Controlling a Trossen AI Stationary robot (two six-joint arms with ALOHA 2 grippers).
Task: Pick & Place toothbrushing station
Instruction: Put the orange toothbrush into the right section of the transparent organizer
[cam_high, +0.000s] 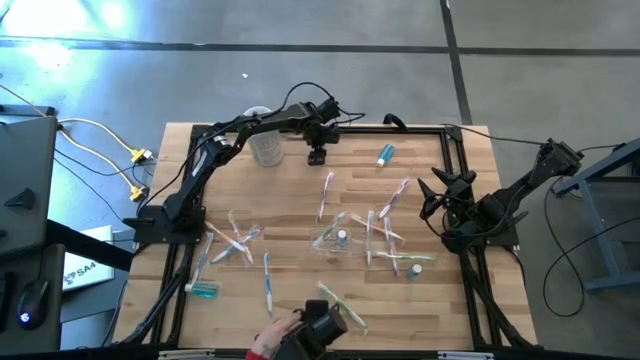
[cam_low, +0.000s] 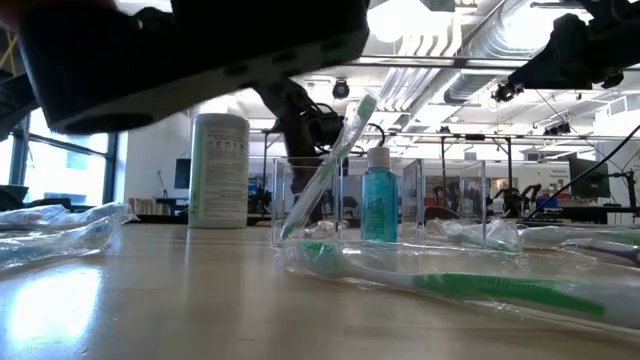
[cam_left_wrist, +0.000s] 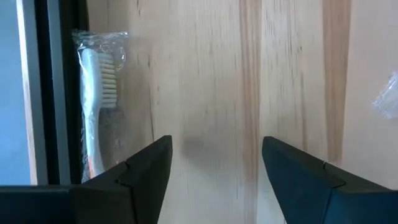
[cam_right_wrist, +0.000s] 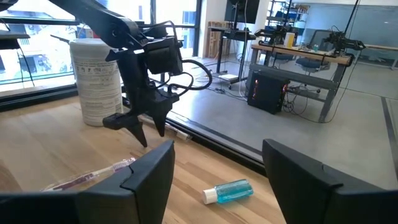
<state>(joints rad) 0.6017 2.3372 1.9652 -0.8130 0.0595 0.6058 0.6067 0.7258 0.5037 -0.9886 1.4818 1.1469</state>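
My left tool (cam_high: 317, 156) hangs open and empty near the desk's (cam_high: 300, 310) far edge — next up, grabbing a toothbrush (cam_high: 327, 195) — right tool (cam_high: 437, 197) waits open.

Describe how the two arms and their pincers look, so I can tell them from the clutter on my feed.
Both arms are dark, near-black, jointed links rising from bases at the table's sides. The left arm carries looping black cables near its wrist and a boxy black wrist block; its left pincer ends in two pointed, wedge-shaped fingers. The right pincer has the same matte black tapered fingers. No markings are legible.
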